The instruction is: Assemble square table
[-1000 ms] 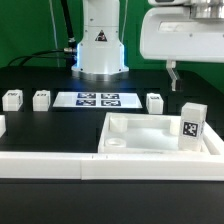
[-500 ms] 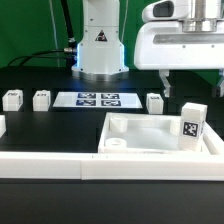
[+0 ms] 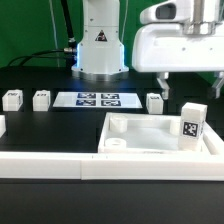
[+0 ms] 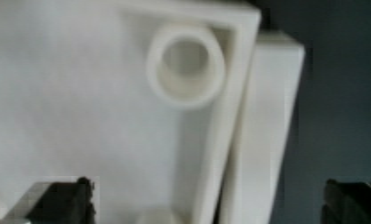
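The square tabletop lies flat on the black table, its near edge against the wall strip. The gripper hangs above its far side with the jaws spread wide and nothing between them. In the wrist view the fingertips frame the tabletop's white floor, with one round corner socket ahead of them. We judge the tabletop to be light, rigid moulded plastic with a smooth and probably slippery surface. It should not flex, but it may slide or pivot if pushed off-centre. We recommend gripping the raised rim, which looks thin enough to fit between the open jaws. Grip near the middle of a side, away from the sockets, so that the part does not swing. One tagged leg stands upright at the near corner on the exterior view's right; we cannot tell whether it is seated in a socket. Loose legs rest on the table near the marker board. These are small, stiff blocks, best pinched across two flat faces.
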`<act>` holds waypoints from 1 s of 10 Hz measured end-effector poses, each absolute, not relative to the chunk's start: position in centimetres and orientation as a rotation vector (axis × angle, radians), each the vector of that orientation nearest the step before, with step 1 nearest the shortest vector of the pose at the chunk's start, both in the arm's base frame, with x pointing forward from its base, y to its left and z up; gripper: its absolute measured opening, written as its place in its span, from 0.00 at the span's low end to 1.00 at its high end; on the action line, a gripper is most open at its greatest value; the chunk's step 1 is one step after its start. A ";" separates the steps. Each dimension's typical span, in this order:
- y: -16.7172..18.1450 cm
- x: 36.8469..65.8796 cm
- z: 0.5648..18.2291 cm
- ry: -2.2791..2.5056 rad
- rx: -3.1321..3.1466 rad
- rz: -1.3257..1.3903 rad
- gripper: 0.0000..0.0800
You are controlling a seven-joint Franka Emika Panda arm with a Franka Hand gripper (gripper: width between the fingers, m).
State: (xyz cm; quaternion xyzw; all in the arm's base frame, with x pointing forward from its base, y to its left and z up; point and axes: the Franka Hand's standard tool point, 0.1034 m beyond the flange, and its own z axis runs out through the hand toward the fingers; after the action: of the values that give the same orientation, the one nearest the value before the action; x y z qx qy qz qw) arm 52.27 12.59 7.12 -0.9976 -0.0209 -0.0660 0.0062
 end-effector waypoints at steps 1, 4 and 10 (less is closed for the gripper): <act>12.4 50.1 6.8 -0.072 -3.127 -0.144 0.81; 12.5 44.8 6.5 -0.003 -3.086 0.299 0.81; 11.8 42.3 4.2 0.078 -2.986 0.939 0.81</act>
State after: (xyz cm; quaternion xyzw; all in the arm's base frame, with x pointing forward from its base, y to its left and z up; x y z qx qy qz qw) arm 42.29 11.83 4.24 -0.9536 0.0249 0.2998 0.0054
